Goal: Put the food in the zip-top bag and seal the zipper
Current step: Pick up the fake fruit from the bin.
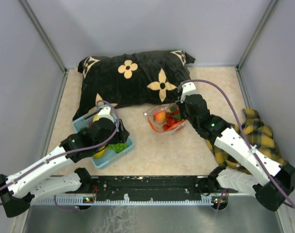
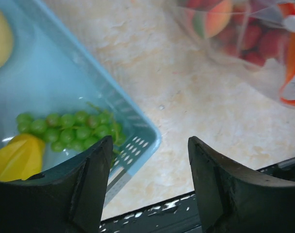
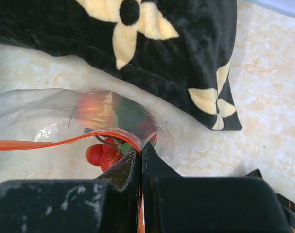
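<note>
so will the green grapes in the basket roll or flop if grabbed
Probably won't roll: the green grapes lie as one long, flat cluster. Likely easy to grip, being bumpy. They might catch on the slotted basket wall.

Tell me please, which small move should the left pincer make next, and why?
Probably lower the open, empty left pincer onto the green grapes in the blue basket and close on them. The grapes lie unbagged there, while the right pincer pinches the zip-top bag at its red zipper.
</note>
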`<state>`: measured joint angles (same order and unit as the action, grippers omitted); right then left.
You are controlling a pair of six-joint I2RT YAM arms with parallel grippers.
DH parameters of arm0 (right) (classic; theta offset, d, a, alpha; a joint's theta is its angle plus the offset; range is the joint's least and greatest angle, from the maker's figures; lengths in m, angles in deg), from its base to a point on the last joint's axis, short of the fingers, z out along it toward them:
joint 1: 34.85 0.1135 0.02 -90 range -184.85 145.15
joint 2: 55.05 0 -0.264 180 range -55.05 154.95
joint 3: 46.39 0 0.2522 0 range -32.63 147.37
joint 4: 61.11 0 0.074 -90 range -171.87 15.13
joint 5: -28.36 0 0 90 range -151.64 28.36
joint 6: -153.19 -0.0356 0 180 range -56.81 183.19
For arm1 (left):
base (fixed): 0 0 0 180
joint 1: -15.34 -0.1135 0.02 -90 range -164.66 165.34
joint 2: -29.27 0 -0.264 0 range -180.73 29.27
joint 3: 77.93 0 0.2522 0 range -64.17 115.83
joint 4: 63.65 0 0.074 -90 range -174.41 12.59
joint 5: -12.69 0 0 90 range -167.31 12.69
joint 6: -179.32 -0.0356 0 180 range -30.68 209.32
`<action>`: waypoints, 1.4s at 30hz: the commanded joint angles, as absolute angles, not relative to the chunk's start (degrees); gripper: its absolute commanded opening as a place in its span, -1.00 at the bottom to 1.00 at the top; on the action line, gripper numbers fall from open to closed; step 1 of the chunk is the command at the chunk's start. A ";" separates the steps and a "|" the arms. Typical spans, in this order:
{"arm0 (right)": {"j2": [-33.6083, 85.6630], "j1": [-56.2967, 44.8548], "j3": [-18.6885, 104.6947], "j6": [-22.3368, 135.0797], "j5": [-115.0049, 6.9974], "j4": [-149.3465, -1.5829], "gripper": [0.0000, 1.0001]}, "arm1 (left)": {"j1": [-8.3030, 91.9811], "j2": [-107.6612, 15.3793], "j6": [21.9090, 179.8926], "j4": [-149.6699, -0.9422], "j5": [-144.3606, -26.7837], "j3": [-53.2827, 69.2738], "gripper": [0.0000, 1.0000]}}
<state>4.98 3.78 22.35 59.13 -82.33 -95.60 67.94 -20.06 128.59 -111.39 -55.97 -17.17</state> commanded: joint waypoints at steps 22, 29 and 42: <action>2.44 4.35 21.13 60.04 -79.07 -89.36 -1.00 | 50.48 -37.93 128.99 -133.79 -58.18 -14.95 0.62; 1.69 4.37 20.44 59.89 -77.24 -88.84 -1.00 | 47.50 -45.17 126.87 -129.76 -60.26 -15.67 0.71; 1.33 4.36 19.97 59.89 -76.61 -88.27 -1.00 | 46.73 -53.68 124.58 -125.37 -67.51 -16.42 0.76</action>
